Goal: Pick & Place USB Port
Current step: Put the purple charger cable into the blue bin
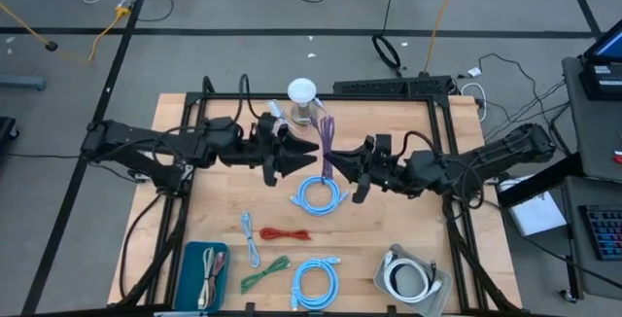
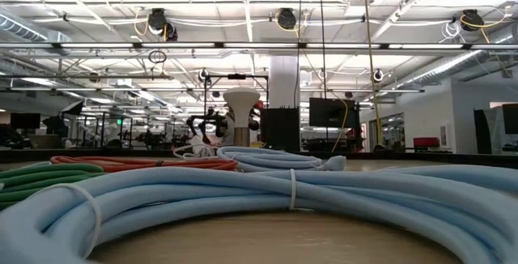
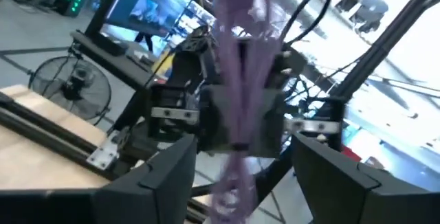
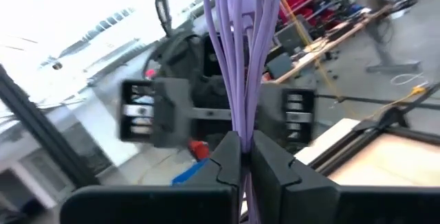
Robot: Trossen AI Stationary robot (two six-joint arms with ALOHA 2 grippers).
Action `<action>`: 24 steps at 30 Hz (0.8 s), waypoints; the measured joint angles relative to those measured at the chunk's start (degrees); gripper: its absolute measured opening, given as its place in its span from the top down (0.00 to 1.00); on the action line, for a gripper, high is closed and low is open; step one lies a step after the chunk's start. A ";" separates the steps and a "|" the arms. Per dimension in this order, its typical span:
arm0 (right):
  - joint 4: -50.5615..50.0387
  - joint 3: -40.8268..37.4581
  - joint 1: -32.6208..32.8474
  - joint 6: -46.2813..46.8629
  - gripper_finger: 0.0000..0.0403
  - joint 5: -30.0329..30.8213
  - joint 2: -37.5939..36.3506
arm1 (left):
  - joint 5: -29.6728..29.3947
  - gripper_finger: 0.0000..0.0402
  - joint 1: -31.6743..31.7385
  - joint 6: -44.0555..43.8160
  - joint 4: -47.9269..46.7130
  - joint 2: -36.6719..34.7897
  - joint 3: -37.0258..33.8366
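Observation:
The purple cable bundle (image 1: 327, 145) is a long, folded bunch of thin strands, seen in the high view at the table's middle between the two arms. My right gripper (image 1: 340, 167) reaches in from the right and is shut on it (image 4: 240, 157). My left gripper (image 1: 311, 154) comes from the left and is open. Its tips stand just left of the bundle. In the left wrist view the purple cable (image 3: 237, 80) shows between the two spread fingers (image 3: 168, 176), with the right gripper behind it. I cannot tell whether the left fingers touch it. My right gripper pinches the purple bundle's lower-middle part (image 4: 241, 122) between its two fingers (image 4: 225, 161), several strands together. The fingers come level from the table's right and lie across the bundle. The long loops (image 4: 237, 25) stand out past the fingers, and the bundle looks lifted off the table.
A light blue coil (image 1: 319, 193) lies just below the grippers. Nearer are a red cable (image 1: 285, 233), a green one (image 1: 264, 273), another blue coil (image 1: 316, 280), a teal tray (image 1: 191, 259) and a grey tray (image 1: 381, 280) with a white coil. A white-topped cup (image 1: 302, 98) stands behind.

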 joint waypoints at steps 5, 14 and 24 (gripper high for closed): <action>1.34 0.04 -0.99 4.65 0.98 -5.11 3.15 | -0.15 0.40 0.97 0.14 0.94 -0.09 0.01; 2.09 5.68 -2.40 8.17 0.98 -13.53 11.27 | 0.14 0.58 2.28 -0.70 -0.70 -0.02 0.03; 0.51 7.62 -3.02 2.82 0.91 -13.69 11.38 | -0.04 0.98 1.02 -2.18 -1.27 -0.61 0.16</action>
